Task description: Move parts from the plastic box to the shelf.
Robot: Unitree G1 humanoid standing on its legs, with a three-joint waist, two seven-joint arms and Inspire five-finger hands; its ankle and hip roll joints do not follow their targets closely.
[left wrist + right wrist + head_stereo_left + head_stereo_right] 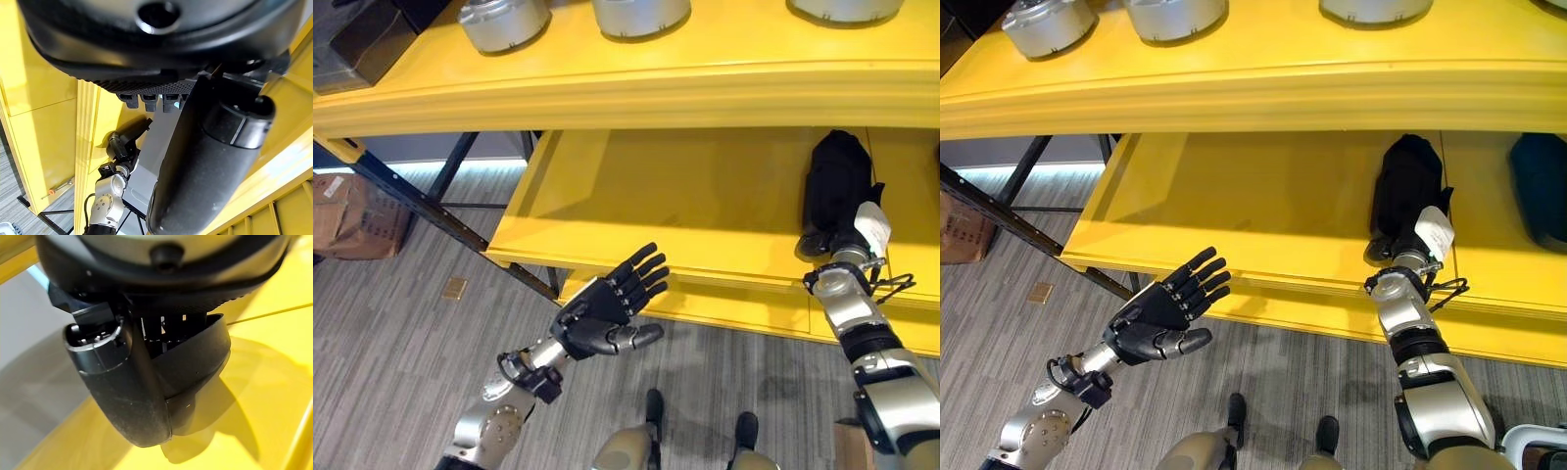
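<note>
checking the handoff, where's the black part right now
In the eye views the black part lies on the right of the yellow lower shelf, under the right hand.

left robot hand (597,318): dark matt plastic, ribbed black fingers, smooth rounded thumb
right robot hand (837,191): black glossy shell, thick rounded thumb, a white paper tag hanging at the wrist side
forearms: silver-grey metal segments, round polished joints, black rings between them
wrist cuffs: black ribbed rubber bands, one small round screw hole in the dark housing
</note>
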